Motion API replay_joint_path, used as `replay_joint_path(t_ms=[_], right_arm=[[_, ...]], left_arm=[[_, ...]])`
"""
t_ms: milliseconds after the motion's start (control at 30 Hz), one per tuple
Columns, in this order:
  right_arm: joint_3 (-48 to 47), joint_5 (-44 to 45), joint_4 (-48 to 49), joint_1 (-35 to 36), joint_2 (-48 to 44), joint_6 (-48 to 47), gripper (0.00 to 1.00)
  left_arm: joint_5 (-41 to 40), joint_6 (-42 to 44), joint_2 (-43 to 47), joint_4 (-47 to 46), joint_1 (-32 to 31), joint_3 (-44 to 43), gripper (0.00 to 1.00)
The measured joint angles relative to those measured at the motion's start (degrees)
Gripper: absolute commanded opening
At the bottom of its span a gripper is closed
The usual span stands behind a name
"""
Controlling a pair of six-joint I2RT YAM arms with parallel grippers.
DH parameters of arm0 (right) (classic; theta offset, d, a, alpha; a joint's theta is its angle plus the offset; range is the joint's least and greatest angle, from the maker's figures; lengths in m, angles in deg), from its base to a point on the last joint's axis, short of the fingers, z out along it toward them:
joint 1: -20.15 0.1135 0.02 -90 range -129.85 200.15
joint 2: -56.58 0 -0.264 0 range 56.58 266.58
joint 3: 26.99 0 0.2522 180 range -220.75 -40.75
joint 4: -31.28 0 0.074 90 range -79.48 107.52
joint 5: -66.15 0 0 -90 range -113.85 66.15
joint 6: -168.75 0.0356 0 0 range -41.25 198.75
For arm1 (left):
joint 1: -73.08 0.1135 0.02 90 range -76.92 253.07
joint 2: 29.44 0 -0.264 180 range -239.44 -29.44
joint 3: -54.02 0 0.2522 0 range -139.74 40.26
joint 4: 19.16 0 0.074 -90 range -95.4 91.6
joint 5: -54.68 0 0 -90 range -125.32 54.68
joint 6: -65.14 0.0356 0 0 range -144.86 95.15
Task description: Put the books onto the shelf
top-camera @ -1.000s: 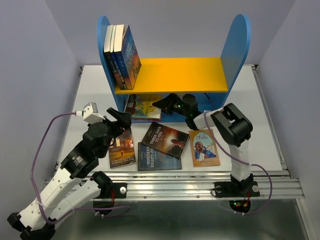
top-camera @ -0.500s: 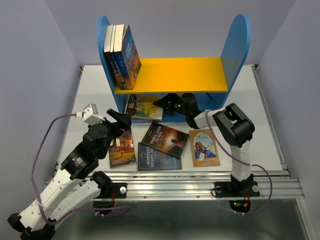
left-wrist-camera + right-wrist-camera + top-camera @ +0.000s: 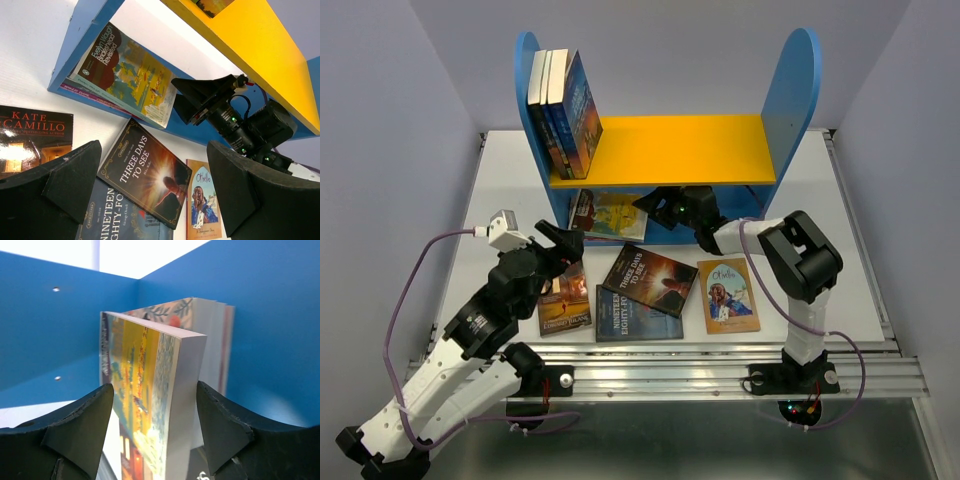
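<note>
Right pincer [image 3: 176,95], jaws spread either side of the yellow-teal book [image 3: 125,75] in the shelf's [image 3: 790,90] lower compartment, seemingly loose: placement step, apparently at release. 4 books [image 3: 650,280] lie flat just in front of the shelf; next move calls for backing out, then picking 1.

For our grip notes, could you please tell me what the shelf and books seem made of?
The shelf looks like painted board, perhaps wood: flat matte panels, drilled holes. The books look like paperbacks: glossy card covers catching glare, pale paper edges.
</note>
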Motion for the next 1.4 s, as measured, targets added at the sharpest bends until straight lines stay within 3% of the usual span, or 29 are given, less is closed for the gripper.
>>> replay_joint_path(t_ms=[267,533,867,1400], right_arm=[[0.1,2.7,-4.0,0.0,-1.8,-1.8,0.7],[1.6,3.6,-5.4,0.0,-3.3,-2.7,0.52],[1.6,2.3,-5.1,0.1,-3.3,-2.7,0.39],[0.6,0.7,-4.6,0.1,-2.4,-3.3,0.35]], left_arm=[[0.0,-0.3,0.0,0.3,0.0,0.0,0.99],[-0.3,-0.4,0.1,1.2,0.0,0.5,0.99],[-0.2,-1.0,0.3,1.4,0.0,2.3,0.99],[-0.3,-1.5,1.7,1.4,0.0,2.4,0.99]])
